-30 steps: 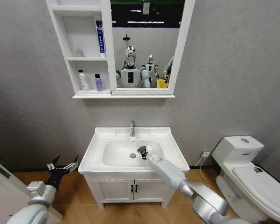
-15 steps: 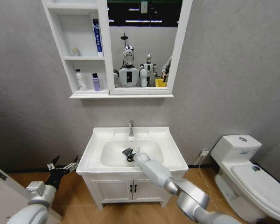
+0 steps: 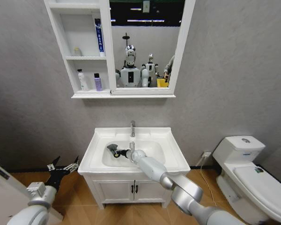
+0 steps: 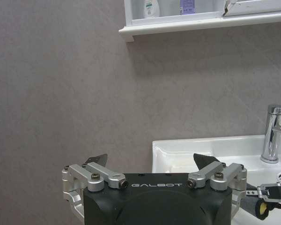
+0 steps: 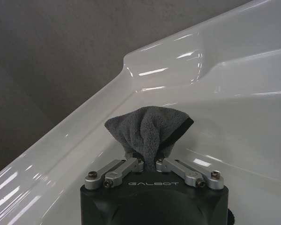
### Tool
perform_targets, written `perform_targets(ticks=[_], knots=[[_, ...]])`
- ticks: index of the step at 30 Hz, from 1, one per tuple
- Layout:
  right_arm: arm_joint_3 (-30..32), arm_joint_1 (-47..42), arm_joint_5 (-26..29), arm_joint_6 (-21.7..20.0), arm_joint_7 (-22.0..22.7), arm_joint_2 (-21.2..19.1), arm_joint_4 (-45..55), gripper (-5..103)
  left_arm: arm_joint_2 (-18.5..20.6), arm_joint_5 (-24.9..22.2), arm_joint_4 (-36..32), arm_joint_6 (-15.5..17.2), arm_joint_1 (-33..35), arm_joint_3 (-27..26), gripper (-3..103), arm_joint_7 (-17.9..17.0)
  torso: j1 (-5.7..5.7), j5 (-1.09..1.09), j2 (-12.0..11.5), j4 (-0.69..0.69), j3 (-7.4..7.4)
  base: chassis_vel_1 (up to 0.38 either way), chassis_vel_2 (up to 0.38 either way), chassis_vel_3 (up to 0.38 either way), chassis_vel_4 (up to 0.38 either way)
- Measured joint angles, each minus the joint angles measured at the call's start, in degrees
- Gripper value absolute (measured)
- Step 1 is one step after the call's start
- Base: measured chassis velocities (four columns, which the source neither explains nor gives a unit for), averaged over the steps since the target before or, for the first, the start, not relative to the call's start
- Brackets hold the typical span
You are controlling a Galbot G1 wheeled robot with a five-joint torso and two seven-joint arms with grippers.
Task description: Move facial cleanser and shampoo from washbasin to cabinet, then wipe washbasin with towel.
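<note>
I have the right tool (image 5: pixel 149 164) pinched on the small dark grey folded towel (image 5: pixel 150 131), pressing it into the white ceramic washbasin (image 3: pixel 96 149) bowl's left side for wiping, while the left tool (image 3: pixel 63 168) hangs spread wide beside the vanity.

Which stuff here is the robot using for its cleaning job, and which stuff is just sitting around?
For the job:
- towel, pinched in the right gripper
- washbasin, being wiped

Just there:
- cabinet, two bottles on its lowest shelf
- toilet
- faucet
- left gripper, open, beside the washbasin
</note>
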Motion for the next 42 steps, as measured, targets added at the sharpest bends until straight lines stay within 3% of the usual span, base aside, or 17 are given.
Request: perform_targets(ticks=[6, 9, 11, 14, 19, 28, 29, 31, 32, 34, 39, 42], knots=[[0.8, -1.3, -4.8, 1.1, 1.3, 0.0, -2.6, 6, 0.0, 0.0, 0.0, 0.0, 0.0, 0.0, 100, 0.0, -0.01, 0.00, 0.0, 0.00, 0.00, 0.000, 0.000, 0.000, 0.000], [1.4, -1.6, -6.0, -0.6, 5.2, -0.1, -2.9, 6, 0.0, 0.0, 0.0, 0.0, 0.0, 0.0, 100, 0.0, -0.01, 0.00, 0.0, -0.03, 0.00, 0.000, 0.000, 0.000, 0.000], [1.5, -1.9, -6.2, -3.6, 10.3, 0.0, -1.2, 6, 0.0, 0.0, 0.0, 0.0, 0.0, 0.0, 100, 0.0, -0.01, 0.00, 0.0, -0.02, 0.00, 0.000, 0.000, 0.000, 0.000], [1.3, -1.7, -8.1, -5.5, 13.5, -0.4, -0.5, 6, 0.0, 0.0, 0.0, 0.0, 0.0, 0.0, 100, 0.0, -0.02, 0.00, 0.0, 0.01, 0.00, 0.000, 0.000, 0.000, 0.000], [1.3, -0.5, -10.8, -5.8, 14.6, -0.3, -2.1, 6, 0.0, 0.0, 0.0, 0.0, 0.0, 0.0, 100, 0.0, -0.02, 0.00, 0.0, -0.02, -0.01, 0.000, 0.000, 0.000, 0.000], [-0.2, 1.1, -8.4, -3.6, 8.1, -0.1, -3.4, 6, 0.0, 0.0, 0.0, 0.0, 0.0, 0.0, 100, 0.0, -0.02, 0.00, 0.0, -0.01, 0.00, 0.000, 0.000, 0.000, 0.000], [-0.2, 0.9, -7.7, -2.6, 6.1, -0.1, -3.5, 6, 0.0, 0.0, 0.0, 0.0, 0.0, 0.0, 100, 0.0, -0.01, 0.00, 0.0, -0.01, -0.01, 0.000, 0.000, 0.000, 0.000], [0.3, -0.5, -6.9, 1.2, -2.8, -0.1, -3.8, 6, 0.0, 0.0, 0.0, 0.0, 0.0, 0.0, 100, 0.0, -0.02, 0.00, 0.0, -0.01, 0.00, 0.000, 0.000, 0.000, 0.000], [0.3, -0.5, -6.9, 1.2, -2.8, -0.1, -3.8, 6, 0.0, 0.0, 0.0, 0.0, 0.0, 0.0, 100, 0.0, -0.02, 0.00, 0.0, -0.01, 0.00, 0.000, 0.000, 0.000, 0.000], [0.4, -1.5, -6.8, 3.3, -7.6, -0.1, -3.9, 6, 0.0, 0.0, 0.0, 0.0, 0.0, 0.0, 100, 0.0, -0.02, 0.00, 0.0, -0.01, -0.01, 0.000, 0.000, 0.000, 0.000], [0.8, -2.0, -8.6, 3.9, -8.1, -0.1, -3.9, 6, 0.0, 0.0, 0.0, 0.0, 0.0, 0.0, 100, 0.0, -0.02, 0.00, 0.0, 0.00, -0.03, 0.000, 0.000, 0.000, 0.000], [1.6, -2.5, -12.6, 0.8, -0.6, -0.1, -3.1, 6, 0.0, 0.0, 0.0, 0.0, 0.0, 0.0, 100, 0.0, -0.02, 0.00, 0.0, 0.00, -0.04, 0.000, 0.000, 0.000, 0.000]])
